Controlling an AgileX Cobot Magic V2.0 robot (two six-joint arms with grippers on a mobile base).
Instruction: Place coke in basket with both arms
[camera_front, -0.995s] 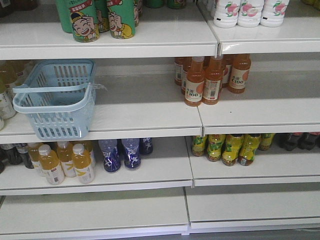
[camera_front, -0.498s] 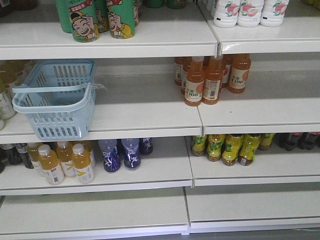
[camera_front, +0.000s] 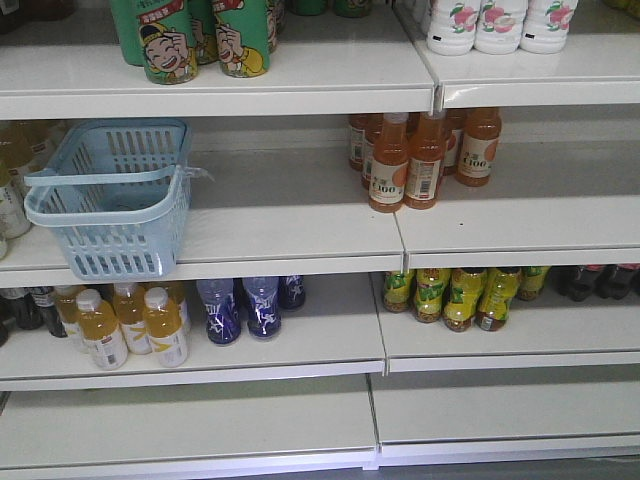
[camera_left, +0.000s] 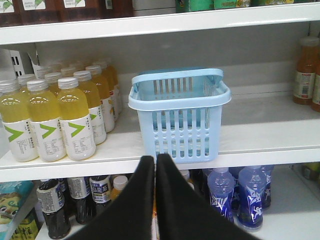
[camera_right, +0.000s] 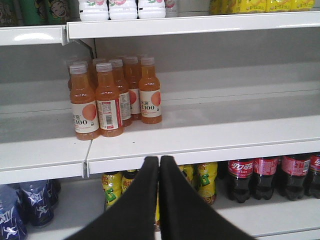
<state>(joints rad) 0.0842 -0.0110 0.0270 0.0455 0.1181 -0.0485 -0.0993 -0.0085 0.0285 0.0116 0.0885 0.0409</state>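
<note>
My left gripper (camera_left: 155, 161) has its two black fingers pressed together with nothing between them. It points at the basket (camera_left: 180, 95), which stands at the very front of the middle shelf, just beside a block of yellow drink bottles (camera_left: 75, 120). My right gripper (camera_right: 159, 161) is closed the same way, on nothing. The coke (camera_right: 241, 172) is one shelf lower and off to its right: a tight row of dark bottles with red labels, next to some yellow-green bottles (camera_right: 205, 177).

I see most of the trouble on the right side. To get down there I have to clear the shelf lip (camera_right: 200, 150), and a careless drop would clip it or sweep the orange juice bottles (camera_right: 110, 100) standing above. The coke bottles sit shoulder to shoulder under that shelf, so opened fingers may topple a neighbour — or close on two at once. A smooth round bottle gripped off-centre could also twist out on the way up.

On the left, the basket is light and near the edge. A nudge from closed fingers could push it off, or back into the yellow bottles. One flat handle seems to lie across part of the mouth, which could block the drop. Both arms meeting at the basket could also foul each other.
</note>
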